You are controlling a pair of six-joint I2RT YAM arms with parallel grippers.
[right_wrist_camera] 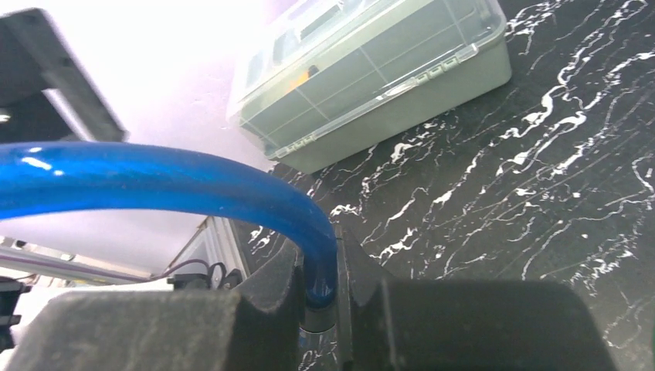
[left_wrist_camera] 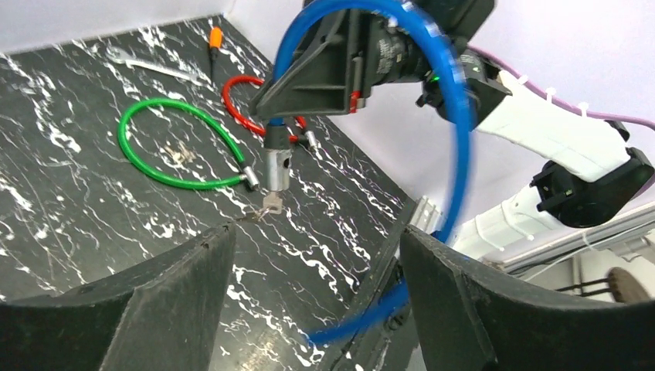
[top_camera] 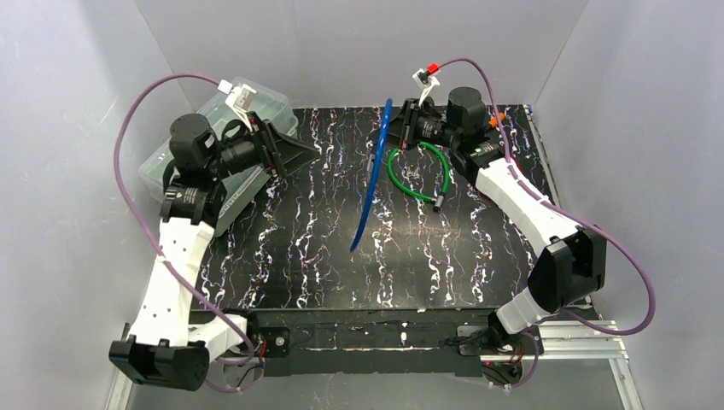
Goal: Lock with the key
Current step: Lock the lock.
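right claw (left_wrist_camera: 276,124) clamps blue cable lock (top_camera: 372,175) | left claw (left_wrist_camera: 309,286) gapes empty, facing key (left_wrist_camera: 268,205) | step: key inserted | next: regrasp, turn it

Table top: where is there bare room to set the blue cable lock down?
Free: the middle strip between the plastic box and the blue cable lock, and the near half of the table. Crowded: the far right corner, with the green cable lock, red one and screwdriver.
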